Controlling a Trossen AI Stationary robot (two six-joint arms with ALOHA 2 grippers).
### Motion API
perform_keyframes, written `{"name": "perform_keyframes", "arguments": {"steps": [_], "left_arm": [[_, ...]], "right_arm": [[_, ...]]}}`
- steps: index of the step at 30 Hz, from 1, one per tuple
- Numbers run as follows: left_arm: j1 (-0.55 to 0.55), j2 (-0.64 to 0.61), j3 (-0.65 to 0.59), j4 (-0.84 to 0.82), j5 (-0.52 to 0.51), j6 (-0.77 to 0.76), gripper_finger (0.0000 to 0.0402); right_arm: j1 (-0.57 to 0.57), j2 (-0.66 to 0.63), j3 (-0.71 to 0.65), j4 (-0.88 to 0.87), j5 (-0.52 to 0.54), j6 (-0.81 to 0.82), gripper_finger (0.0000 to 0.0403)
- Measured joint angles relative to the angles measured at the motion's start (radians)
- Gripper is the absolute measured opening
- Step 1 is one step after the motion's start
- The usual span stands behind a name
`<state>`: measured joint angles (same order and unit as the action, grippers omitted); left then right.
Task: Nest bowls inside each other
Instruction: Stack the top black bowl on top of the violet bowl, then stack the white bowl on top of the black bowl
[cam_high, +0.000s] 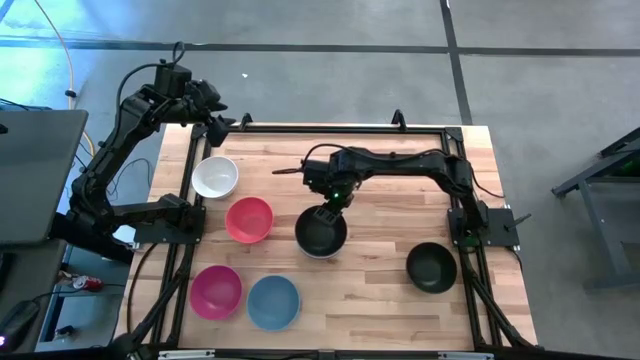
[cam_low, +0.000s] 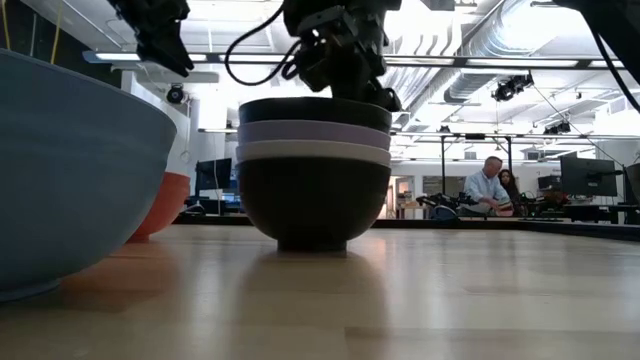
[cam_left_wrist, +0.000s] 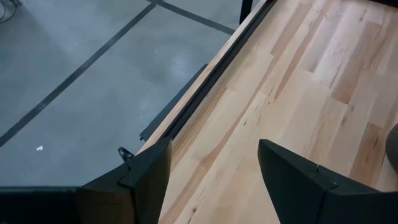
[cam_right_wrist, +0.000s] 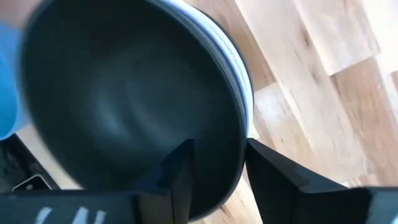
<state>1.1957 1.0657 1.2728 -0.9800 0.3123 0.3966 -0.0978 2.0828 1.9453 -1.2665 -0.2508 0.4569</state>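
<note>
From above, the right gripper (cam_high: 331, 203) hangs over the far rim of a stack of nested round bowls (cam_high: 321, 232) at the middle of the pale wooden table (cam_high: 400, 215), its top bowl black. Apart from it sit a white bowl (cam_high: 215, 176), a red bowl (cam_high: 249, 219), a magenta pink bowl (cam_high: 216, 291), a light blue bowl (cam_high: 273, 302) and a lone black bowl (cam_high: 432, 267) near the right arm's base. The left gripper (cam_high: 217, 127) waits raised at the table's far left corner.

At table height, the stack (cam_low: 313, 170) shows black, lavender, white and black layers.

The left wrist view shows open jaws over bare planks.

The right wrist view shows the top black bowl's rim (cam_right_wrist: 233, 124) passing between the two fingers (cam_right_wrist: 180, 177); whether they pinch it, I cannot tell.
</note>
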Motion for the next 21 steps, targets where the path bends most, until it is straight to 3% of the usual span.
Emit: {"name": "perform_keyframes", "arguments": {"steps": [8, 16, 21], "left_arm": [[-0.021, 0.0, 0.0, -0.001, 0.004, -0.001, 0.0227], [-0.021, 0.0, 0.0, -0.002, 0.003, -0.021, 0.0227], [-0.021, 0.0, 0.0, -0.003, 0.003, -0.046, 0.0227]], "right_arm": [[0.0, -0.011, 0.163, -0.033, 0.008, -0.06, 0.0148], [-0.003, -0.011, 0.363, -0.166, 0.106, -0.097, 0.0152], [-0.014, -0.013, 0.411, -0.218, 0.13, -0.113, 0.0152]]}}
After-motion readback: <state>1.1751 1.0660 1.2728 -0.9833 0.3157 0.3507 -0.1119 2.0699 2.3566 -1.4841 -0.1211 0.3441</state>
